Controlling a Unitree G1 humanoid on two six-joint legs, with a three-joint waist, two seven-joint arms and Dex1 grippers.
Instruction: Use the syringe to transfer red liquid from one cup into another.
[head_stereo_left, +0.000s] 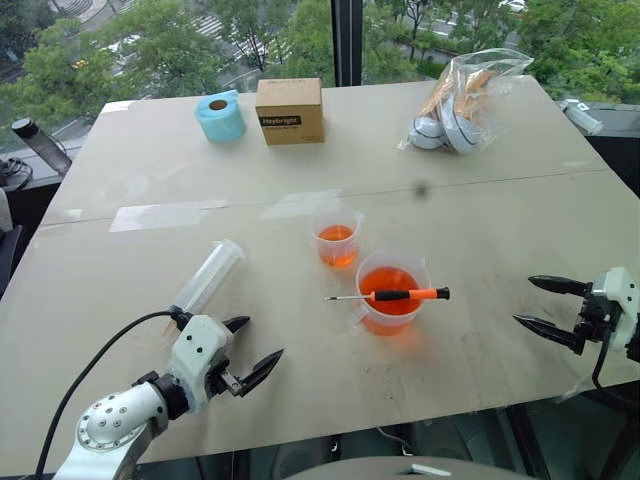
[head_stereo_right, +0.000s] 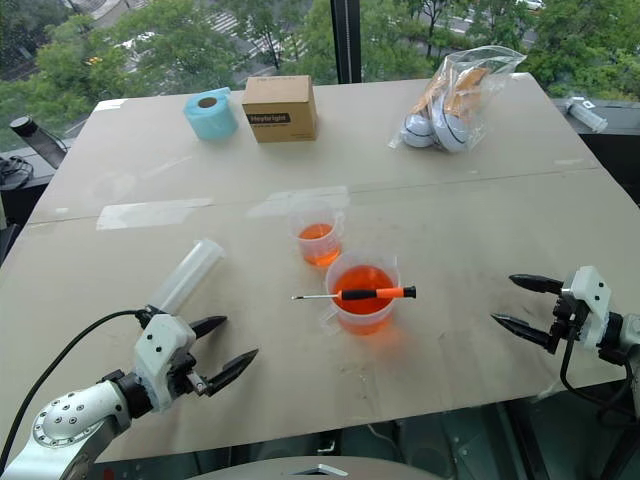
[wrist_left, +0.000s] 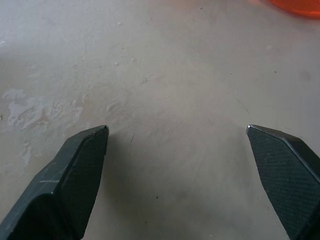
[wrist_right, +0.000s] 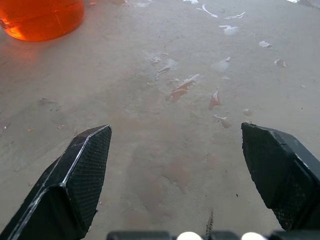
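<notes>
We have not picked up the syringe yet. It lies on the worktop near our edge, just beyond our left hand. Both hands are wide open and hold nothing; our right hand waits near the right edge. The red liquid sits in two cups mid-worktop. Next, we think, our right hand must take the screwdriver off the larger cup.

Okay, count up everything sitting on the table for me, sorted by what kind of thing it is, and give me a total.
Cups with red liquid: 2, the smaller cup and the larger cup
Syringe: 1
Orange-handled screwdriver, lying across the larger cup: 1
Blue tape roll: 1
Cardboard box: 1
Clear plastic bag with items inside: 1
Total: 7
</notes>
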